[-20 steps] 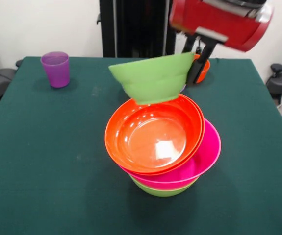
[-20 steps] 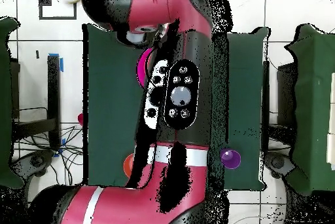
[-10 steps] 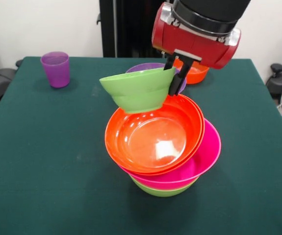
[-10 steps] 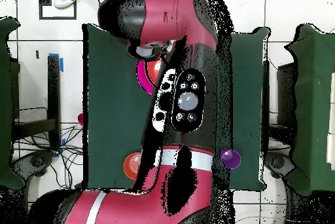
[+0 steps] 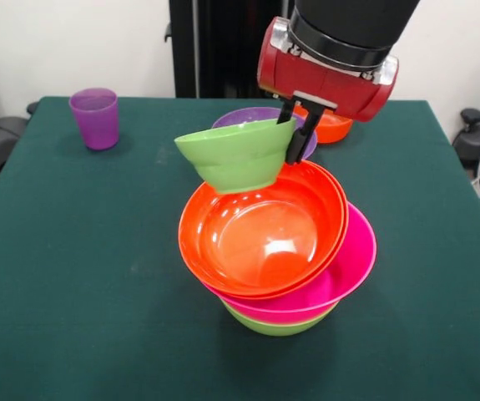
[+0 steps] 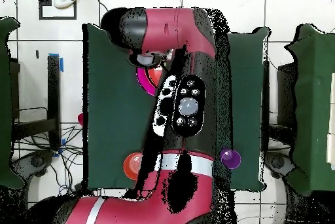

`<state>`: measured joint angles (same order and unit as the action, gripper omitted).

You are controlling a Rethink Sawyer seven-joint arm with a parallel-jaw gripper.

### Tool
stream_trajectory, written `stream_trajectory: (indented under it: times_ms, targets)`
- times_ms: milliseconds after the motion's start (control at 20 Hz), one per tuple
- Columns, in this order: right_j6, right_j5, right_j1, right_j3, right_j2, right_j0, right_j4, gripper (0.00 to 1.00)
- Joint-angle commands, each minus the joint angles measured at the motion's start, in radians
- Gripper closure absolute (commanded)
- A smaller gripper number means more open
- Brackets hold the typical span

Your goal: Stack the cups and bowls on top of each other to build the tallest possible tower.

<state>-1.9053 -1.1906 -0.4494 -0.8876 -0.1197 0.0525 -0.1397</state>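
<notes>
Green bowl pinched by its rim, hanging over the tower.

Front view: my gripper (image 5: 293, 139) is clamped on the right rim of the small lime green bowl (image 5: 238, 154), which hangs tilted above the orange bowl (image 5: 260, 230) topping the tower (image 5: 277, 263), toward its 12 o'clock edge. I judge it light, stiff and glossy-slick; the thin rim is the only hold. The purple cup (image 5: 94, 118) stands at the table's (image 5: 73, 276) 10 o'clock.

Overhead view: my arm (image 6: 176, 97) covers the tower; only a hot pink rim (image 6: 141, 76) and a patch of the orange bowl peek out.

Tower (image 6: 145, 77) mostly under arm (image 6: 186, 103) overhead.
</notes>
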Motion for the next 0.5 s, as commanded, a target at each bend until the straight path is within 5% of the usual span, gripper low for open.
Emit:
stream_trajectory:
  times_ms: [50,500]
  targets:
    - [0.271,0.074,0.006,-0.136,0.141,0.005,-0.066,1.00]
    - [0.246,0.109,0.018,-0.140,0.156,0.001,-0.069,1.00]
